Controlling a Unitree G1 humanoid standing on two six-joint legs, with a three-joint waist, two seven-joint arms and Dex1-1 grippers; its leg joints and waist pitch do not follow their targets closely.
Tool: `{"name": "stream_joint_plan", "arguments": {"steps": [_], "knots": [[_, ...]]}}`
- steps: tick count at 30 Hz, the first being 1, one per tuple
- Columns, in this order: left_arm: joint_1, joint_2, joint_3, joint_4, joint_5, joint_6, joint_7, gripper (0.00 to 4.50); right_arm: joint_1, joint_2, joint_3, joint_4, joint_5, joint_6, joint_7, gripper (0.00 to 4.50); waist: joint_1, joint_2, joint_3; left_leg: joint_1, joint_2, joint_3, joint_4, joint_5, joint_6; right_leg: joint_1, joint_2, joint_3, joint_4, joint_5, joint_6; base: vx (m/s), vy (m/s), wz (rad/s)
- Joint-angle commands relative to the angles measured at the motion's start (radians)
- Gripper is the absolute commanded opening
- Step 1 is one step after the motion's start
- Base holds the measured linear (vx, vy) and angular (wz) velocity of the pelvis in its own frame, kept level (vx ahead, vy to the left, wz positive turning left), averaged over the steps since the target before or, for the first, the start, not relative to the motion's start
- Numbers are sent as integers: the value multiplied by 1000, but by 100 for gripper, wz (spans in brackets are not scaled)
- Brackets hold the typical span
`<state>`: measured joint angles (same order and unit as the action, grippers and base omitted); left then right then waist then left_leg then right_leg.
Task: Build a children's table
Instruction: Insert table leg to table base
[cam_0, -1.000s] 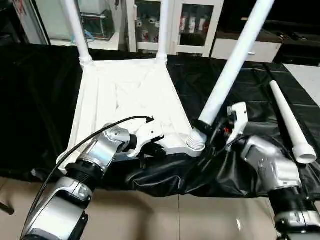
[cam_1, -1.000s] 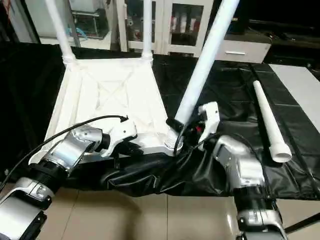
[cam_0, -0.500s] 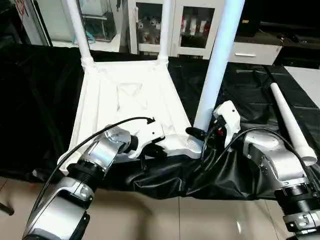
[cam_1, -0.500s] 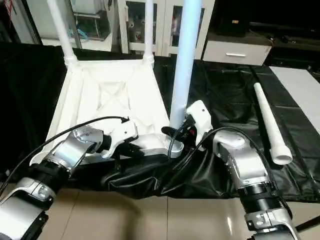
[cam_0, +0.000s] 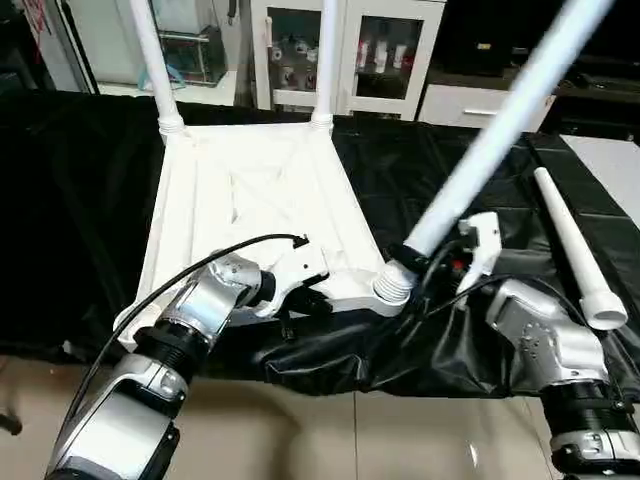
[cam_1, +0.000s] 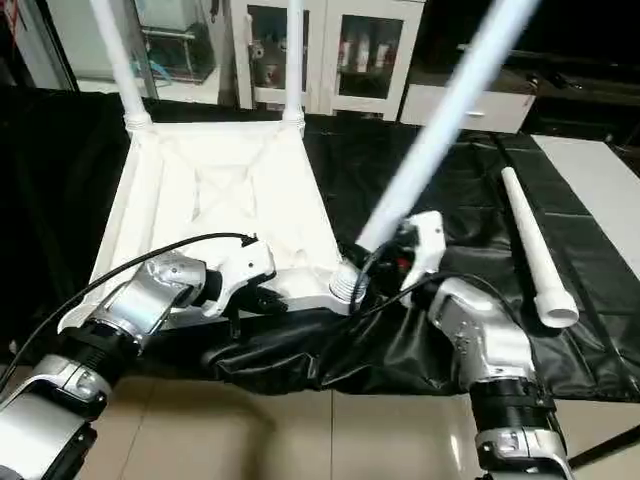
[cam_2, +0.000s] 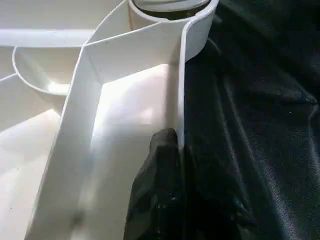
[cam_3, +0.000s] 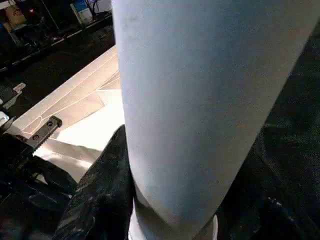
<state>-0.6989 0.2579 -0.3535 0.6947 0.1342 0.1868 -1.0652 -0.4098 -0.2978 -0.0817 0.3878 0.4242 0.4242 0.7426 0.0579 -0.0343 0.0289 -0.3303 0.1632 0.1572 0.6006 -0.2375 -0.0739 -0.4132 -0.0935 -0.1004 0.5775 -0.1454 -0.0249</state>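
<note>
The white tabletop (cam_0: 250, 190) lies upside down on the black cover, its ribbed underside facing up. Two white legs (cam_0: 155, 60) (cam_0: 325, 60) stand upright in its far corner sockets. A third leg (cam_0: 480, 150) leans steeply to the right, its thick end in the near right corner socket (cam_0: 392, 287). My right gripper (cam_0: 412, 256) is shut on this leg just above the socket; one black finger (cam_3: 107, 185) presses its side. My left gripper (cam_0: 305, 297) is shut on the tabletop's near rim, with a finger (cam_2: 162, 150) against the rim wall. The fourth leg (cam_0: 572, 240) lies loose at the right.
The black cover (cam_0: 70, 200) hangs in folds over the near table edge, with tiled floor (cam_0: 350, 430) below. Glass-door cabinets (cam_0: 390, 50) stand behind. A black cable (cam_0: 200, 260) loops from my left wrist. A white surface (cam_0: 610, 150) borders the far right.
The held leg stood upright in the near right socket half a second ago and now leans right again, as it did a second ago. My right gripper moved with it; the left one stayed.
</note>
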Motion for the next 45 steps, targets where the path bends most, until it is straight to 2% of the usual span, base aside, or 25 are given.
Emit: {"name": "stream_joint_plan", "arguments": {"steps": [1, 4, 6, 7, 9, 11, 12, 14, 18, 20, 21, 24, 28, 32, 33, 36, 39, 43, 45], "knots": [[-5, -18, 63, 10, -54, -22, 47, 0, 54, -12, 30, 47, -27, 83, 0, 185, 2, -13, -43, -16, 62, -12, -85, -140, 74, 56, -75, 54, -76, -406, -146, 0, 0, 0], [-6, -17, 62, 12, -54, -23, 45, 0, 96, -53, 129, 20, -92, 95, 32, 185, 4, -11, -42, -16, 61, -12, -85, -139, 73, 57, -74, 54, -78, -413, -138, 0, 0, 0], [-7, -16, 61, 12, -53, -23, 44, 0, 104, -70, 169, 3, -121, 97, 46, 184, 3, -12, -41, -16, 61, -11, -86, -148, 73, 56, -74, 53, -80, -432, -131, 0, 0, 0], [-7, -16, 61, 12, -53, -23, 44, 0, 104, -70, 169, 3, -121, 97, 46, 184, 4, -13, -41, -16, 60, -12, -86, -151, 71, 55, -74, 53, -82, -444, -126, 0, 0, 0], [-9, -15, 60, 13, -51, -23, 42, 0, 103, -109, 241, -34, -168, 113, 82, 184, 5, -10, -41, -15, 62, -12, -87, -154, 71, 53, -75, 54, -83, -450, -124, 0, 0, 0], [-10, -14, 61, 13, -50, -22, 42, 0, 102, -121, 260, -44, -179, 120, 92, 184, 7, -13, -42, -15, 62, -12, -87, -140, 75, 55, -73, 54, -78, -420, -125, 0, 0, 0], [-11, -14, 60, 13, -49, -21, 43, 0, 97, -137, 289, -48, -202, 120, 106, 184, 7, -14, -41, -16, 62, -12, -87, -140, 78, 55, -73, 55, -79, -419, -127, 0, 0, 0], [-12, -14, 60, 12, -48, -21, 43, 0, 91, -142, 300, -43, -213, 119, 108, 184, 8, -12, -41, -15, 62, -12, -87, -144, 76, 53, -74, 55, -79, -427, -128, 0, 0, 0], [-15, -10, 61, 19, -45, -23, 42, 0, 48, -132, 302, 10, -218, 130, 88, 184, 3, -11, -39, -16, 63, -16, -91, -187, 64, 54, -74, 52, -84, -474, -119, 0, 0, 0], [-17, -10, 62, 22, -45, -23, 46, 0, 36, -131, 314, 32, -228, 136, 91, 184, -3, -12, -35, -13, 62, -17, -92, -233, 54, 48, -75, 51, -95, -534, -97, 0, 0, 0], [-19, -10, 65, 24, -44, -23, 51, 0, 39, -132, 322, 35, -231, 134, 92, 184, -5, -21, -35, -13, 61, -18, -93, -249, 52, 48, -76, 50, -98, -566, -83, 0, 0, 0], [-19, -10, 68, 25, -44, -23, 56, 0, 48, -131, 322, 32, -232, 128, 91, 184, -3, -17, -36, -12, 63, -20, -94, -242, 51, 47, -78, 52, -97, -566, -77, 0, 0, 0], [-18, -9, 73, 24, -44, -23, 64, 0, 76, -104, 287, 44, -230, 73, 55, 184, -3, -20, -34, -13, 63, -20, -96, -248, 51, 45, -78, 53, -98, -566, -75, 0, 0, 0], [-18, -8, 74, 28, -46, -24, 66, 0, 86, -73, 258, 67, -222, 33, 11, 184, -11, -19, -30, -9, 61, -25, -99, -317, 34, 39, -78, 46, -111, -654, -41, 0, 0, 0], [-18, -8, 74, 28, -46, -24, 66, 0, 86, -73, 258, 67, -222, 33, 11, 184, -12, -13, -30, -8, 62, -27, -100, -326, 30, 39, -78, 46, -111, -659, -39, 0, 0, 0], [-19, -9, 77, 35, -47, -30, 70, 0, 91, -51, 250, 92, -235, 2, -34, 184, -24, -11, -27, -5, 62, -31, -102, -375, 22, 35, -77, 40, -121, -681, -31, 0, 0, 0], [-20, -8, 77, 39, -47, -32, 71, 0, 91, -44, 244, 102, -240, -6, -51, 184, -36, -8, -26, -5, 64, -38, -107, -419, 17, 38, -78, 33, -127, -686, -24, 0, 0, 0], [-25, -1, 77, 51, -46, -38, 68, 0, 76, -38, 232, 118, -249, -33, -73, 184, -39, -6, -28, -5, 66, -38, -111, -425, 17, 41, -81, 33, -129, -660, -32, 0, 0, 0], [-28, 2, 82, 57, -47, -36, 74, 0, 61, -31, 216, 136, -254, -53, -105, 184, -40, -6, -26, -6, 66, -38, -112, -425, 17, 38, -83, 35, -129, -654, -41, 0, 0, 0]]}}
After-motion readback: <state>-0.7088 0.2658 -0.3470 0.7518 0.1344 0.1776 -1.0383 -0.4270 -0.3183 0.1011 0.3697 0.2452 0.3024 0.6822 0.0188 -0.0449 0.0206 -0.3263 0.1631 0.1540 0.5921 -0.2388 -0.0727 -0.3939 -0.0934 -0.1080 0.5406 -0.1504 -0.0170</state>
